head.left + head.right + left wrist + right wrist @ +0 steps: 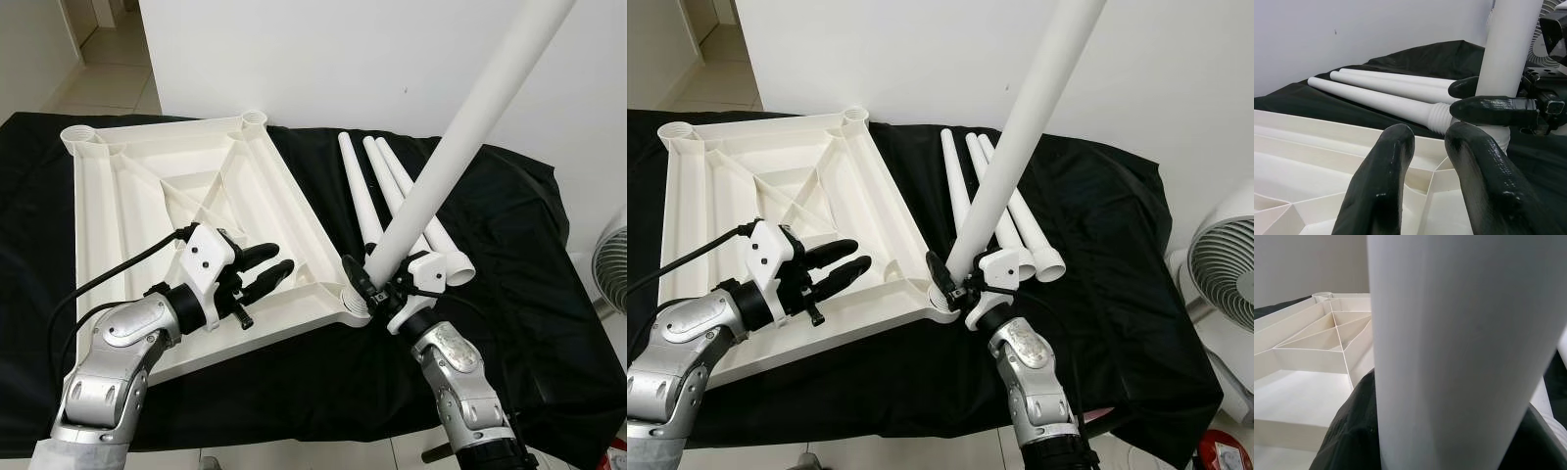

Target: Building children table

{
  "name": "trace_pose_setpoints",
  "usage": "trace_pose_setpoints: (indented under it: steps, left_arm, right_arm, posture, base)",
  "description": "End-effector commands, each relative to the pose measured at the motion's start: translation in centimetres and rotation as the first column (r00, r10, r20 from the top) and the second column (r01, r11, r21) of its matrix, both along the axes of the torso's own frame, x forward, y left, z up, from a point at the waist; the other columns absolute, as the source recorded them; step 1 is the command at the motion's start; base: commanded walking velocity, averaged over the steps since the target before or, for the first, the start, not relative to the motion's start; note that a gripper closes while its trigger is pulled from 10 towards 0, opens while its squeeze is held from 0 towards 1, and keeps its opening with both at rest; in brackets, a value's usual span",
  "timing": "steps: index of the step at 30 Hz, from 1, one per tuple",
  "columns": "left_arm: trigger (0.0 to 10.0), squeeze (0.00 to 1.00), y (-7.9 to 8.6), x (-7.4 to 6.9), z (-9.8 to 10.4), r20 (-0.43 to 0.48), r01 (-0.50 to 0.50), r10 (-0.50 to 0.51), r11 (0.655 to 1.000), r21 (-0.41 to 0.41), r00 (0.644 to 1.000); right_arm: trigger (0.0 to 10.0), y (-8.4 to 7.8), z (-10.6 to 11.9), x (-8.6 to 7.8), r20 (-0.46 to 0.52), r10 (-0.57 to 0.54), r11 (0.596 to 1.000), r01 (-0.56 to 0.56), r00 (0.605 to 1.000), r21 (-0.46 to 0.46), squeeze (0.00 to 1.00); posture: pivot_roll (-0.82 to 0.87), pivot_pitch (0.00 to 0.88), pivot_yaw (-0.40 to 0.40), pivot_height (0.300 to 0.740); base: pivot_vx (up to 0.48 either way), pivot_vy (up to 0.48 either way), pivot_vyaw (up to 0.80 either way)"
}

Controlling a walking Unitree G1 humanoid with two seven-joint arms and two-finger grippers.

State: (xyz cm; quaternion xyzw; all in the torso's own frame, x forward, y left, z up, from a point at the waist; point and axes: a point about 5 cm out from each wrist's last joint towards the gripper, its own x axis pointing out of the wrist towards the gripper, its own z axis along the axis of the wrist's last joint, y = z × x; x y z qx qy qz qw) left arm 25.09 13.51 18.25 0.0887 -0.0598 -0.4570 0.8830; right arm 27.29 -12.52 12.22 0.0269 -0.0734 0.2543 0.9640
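white plastic ribs cross the underside of the tabletop (196, 186), which lies upside down on a black cloth (490, 245) spread over the work surface, with round sockets at its corners. the right gripper (377, 284) is clamped around the lower end of a long white table leg (470, 127), its black fingers (1493, 110) pressed on either side of the tube just above the near right corner socket (355, 305). the leg's lower end sits at that socket and the tube leans up and away to the right, running out of the top of the picture. in the right wrist view the leg (1459, 352) stands very close to the lens, with the ribbed tabletop (1312, 342) behind it.

the left gripper (266, 269) hovers over the near part of the tabletop, pointing toward the held leg; its two fingers (1381, 186) are slightly parted and hold nothing. they do not touch the plastic below.

three spare legs (392, 191) lie side by side on the cloth just right of the tabletop, threaded ends toward the robot. a white fan (1220, 259) stands off the right edge of the cloth, and a pale wall (392, 49) rises behind.
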Motion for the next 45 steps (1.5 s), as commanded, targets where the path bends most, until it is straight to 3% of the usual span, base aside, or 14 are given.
trace_pose_setpoints:
  steps: [1, 8, 13, 16, 20, 27, 30, 34, 35, 39, 41, 45]
  left_arm:
    - [10.0, 0.0, 0.2, 0.4, 0.4, 0.02, -0.09, 0.09, 0.996, -0.008, 0.996]
    - [10.0, 0.0, 0.3, 0.4, 0.5, 0.021, -0.094, 0.094, 0.996, -0.009, 0.995]
    - [10.0, 0.0, 0.3, 0.5, 0.5, 0.025, -0.094, 0.094, 0.996, -0.007, 0.995]
    - [10.0, 0.0, 0.3, 0.6, 0.6, 0.029, -0.092, 0.092, 0.996, -0.005, 0.995]
    - [10.0, 0.0, 0.3, 0.6, 0.6, 0.031, -0.093, 0.093, 0.996, -0.005, 0.995]
    - [10.0, 0.0, 0.3, 0.7, 0.7, 0.036, -0.095, 0.095, 0.995, -0.008, 0.995]
    - [10.0, 0.0, 0.3, 0.8, 0.9, 0.031, -0.089, 0.089, 0.996, -0.028, 0.995]
    - [10.0, 0.0, 0.2, 0.9, 1.1, 0.013, -0.076, 0.077, 0.996, -0.054, 0.997]
    - [10.0, 1.0, 0.2, 0.9, 1.2, 0.001, -0.062, 0.062, 0.996, -0.066, 0.998]
    - [10.0, 1.0, 0.2, 1.1, 1.4, -0.006, -0.055, 0.055, 0.995, -0.085, 0.998]
    - [10.0, 1.0, 0.0, 1.5, 2.4, -0.008, -0.01, 0.009, 0.988, -0.152, 1.0]
    - [10.0, 1.0, -0.4, 2.3, 3.6, -0.005, 0.007, -0.009, 0.983, -0.183, 1.0]
  right_arm:
    - [10.0, -0.7, -3.2, -1.1, -0.12, -0.035, 0.999, 0.031, 0.992, -0.04, 0.0]
    - [10.0, -0.6, -2.8, -1.9, -0.061, -0.012, 0.999, 0.01, 0.998, -0.033, 0.0]
    - [10.0, -0.2, -2.9, -1.2, -0.101, -0.017, 0.994, 0.006, 0.995, -0.107, 0.0]
    - [10.0, 0.2, -3.1, -0.6, -0.157, 0.024, 0.98, -0.055, 0.987, -0.193, 0.0]
    - [10.0, 0.3, -2.5, -0.2, -0.158, 0.055, 0.976, -0.086, 0.986, -0.2, 0.0]
    - [10.0, 0.1, -2.4, -0.1, -0.139, 0.044, 0.984, -0.067, 0.989, -0.165, 0.0]
    - [10.0, 0.1, -0.5, -0.1, -0.052, 0.039, 0.997, -0.042, 0.998, -0.059, 0.0]
    - [10.0, 0.2, 1.0, 0.2, -0.021, 0.046, 0.999, -0.046, 0.999, -0.006, 0.0]
    - [10.0, 0.3, 2.0, 0.4, 0.001, 0.063, 0.998, -0.063, 0.998, -0.001, 0.0]
    - [10.0, 0.5, 2.5, 0.5, 0.01, 0.093, 0.996, -0.093, 0.996, -0.013, 0.0]
    - [10.0, 1.0, 3.3, 0.5, 0.022, 0.167, 0.984, -0.165, 0.986, -0.071, 0.0]
    - [10.0, 1.0, 4.2, 0.7, 0.02, 0.237, 0.967, -0.234, 0.971, -0.097, 0.0]
  posture:
    - [0.07, 0.06, -0.062, 0.74]
    - [0.07, 0.06, -0.063, 0.74]
    - [0.07, 0.056, -0.063, 0.74]
    - [0.07, 0.051, -0.063, 0.74]
    - [0.07, 0.048, -0.065, 0.74]
    - [0.07, 0.043, -0.069, 0.74]
    - [0.08, 0.037, -0.068, 0.74]
    - [0.07, 0.032, -0.067, 0.74]
    - [0.07, 0.025, -0.067, 0.74]
    - [0.07, 0.02, -0.068, 0.74]
    - [0.06, 0.01, -0.073, 0.74]
    - [0.06, 0.002, -0.081, 0.74]
  base:
    - [0.0, 0.0, 0.0]
    - [0.0, 0.0, 0.0]
    - [0.0, 0.0, 0.0]
    - [0.0, 0.0, 0.0]
    - [0.0, 0.0, 0.0]
    - [0.0, 0.0, 0.0]
    - [0.0, 0.0, 0.0]
    - [0.0, 0.0, 0.0]
    - [0.0, 0.0, 0.0]
    - [0.0, 0.0, 0.0]
    - [0.0, 0.0, 0.0]
    - [0.0, 0.0, 0.0]
